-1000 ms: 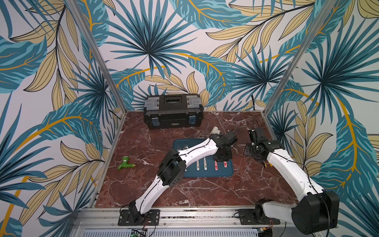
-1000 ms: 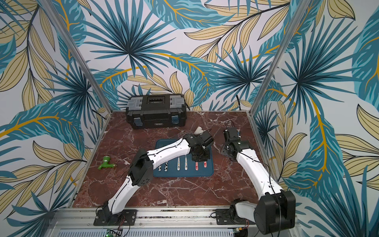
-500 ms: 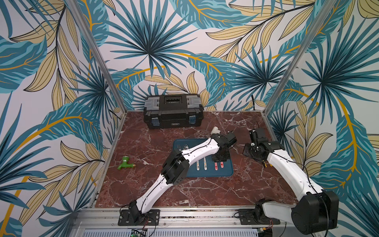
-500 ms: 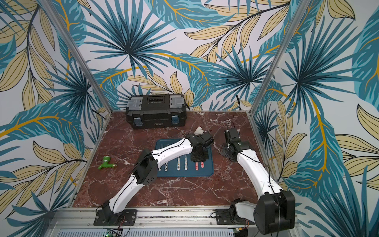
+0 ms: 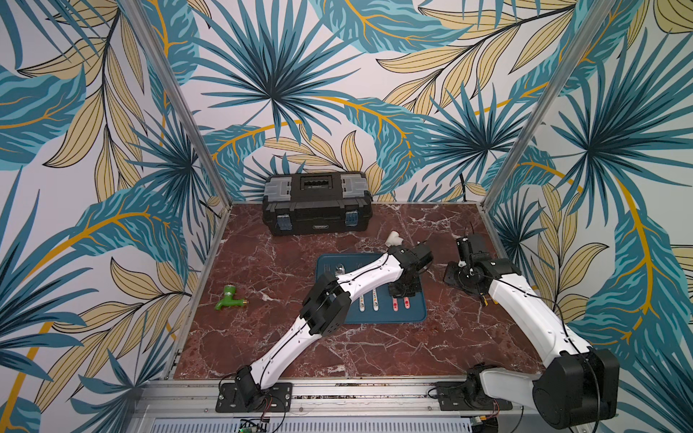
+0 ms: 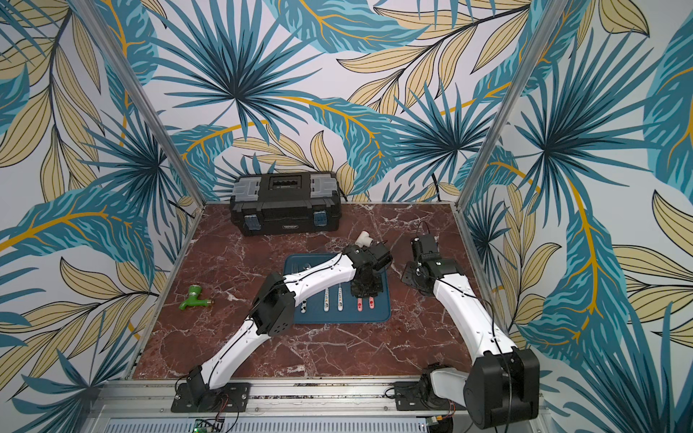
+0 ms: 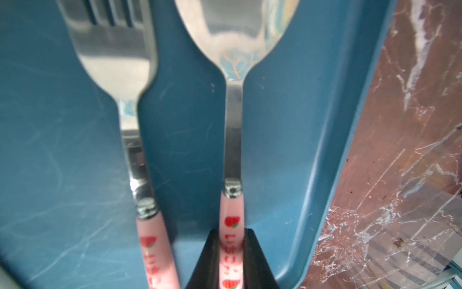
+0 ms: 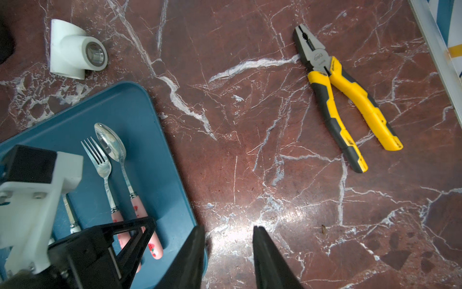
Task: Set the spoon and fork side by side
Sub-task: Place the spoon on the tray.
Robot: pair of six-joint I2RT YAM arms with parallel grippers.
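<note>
the left gripper (image 7: 231, 236) is clamped across the pink handle of the spoon (image 7: 232, 150), jaws narrow and shut on it. read from a top view, the spoon sits on the 3 o'clock side of the blue tray (image 7: 287, 125). its long axis runs 12 to 6 o'clock, bowl toward 12 and handle toward 6. the fork (image 7: 132, 140) lies just beside it at 9 o'clock, parallel, tines also toward 12, with a thin strip of tray showing between them, so they are apart. the spoon looks flat on the tray floor, though whether its full weight is down cannot be told.

the coming move probably turns on that strip. a jaw opening toward 9 o'clock has little room before the fork's handle, so a small release and a straight lift seem called for.

the right gripper (image 8: 227, 234) hangs at 3 o'clock of the tray over bare worktop (image 8: 275, 150), jaws partly apart and empty. it is farther from both pieces than the left.

against the frame a second back, the left arm's elbow has shifted a little toward 3 o'clock and its jaws sit slightly lower. the handle ends and the right arm look unmoved.
</note>
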